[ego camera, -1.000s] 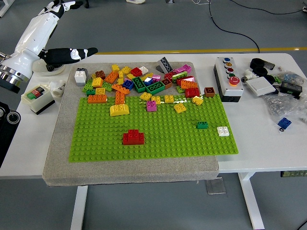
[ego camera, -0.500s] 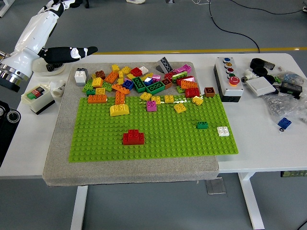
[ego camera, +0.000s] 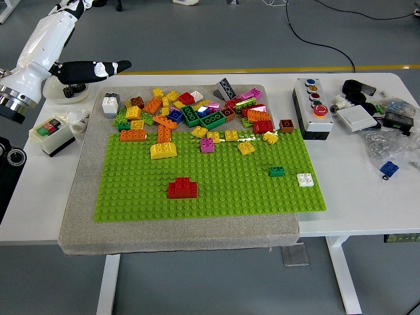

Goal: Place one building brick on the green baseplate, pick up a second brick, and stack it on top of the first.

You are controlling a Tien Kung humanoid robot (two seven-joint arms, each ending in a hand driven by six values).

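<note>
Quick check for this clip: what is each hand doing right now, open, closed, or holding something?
Left hand: open, fingers stretched out flat, holding nothing, above the table's far left corner.
Right hand: not in view.

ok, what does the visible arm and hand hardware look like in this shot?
Only the left arm shows: a glossy white shell forearm with a ribbed silver metal joint ring at the left edge. The left hand is black with small white patches on its upper side. No loose cables visible on it. The right arm is out of frame.
</note>
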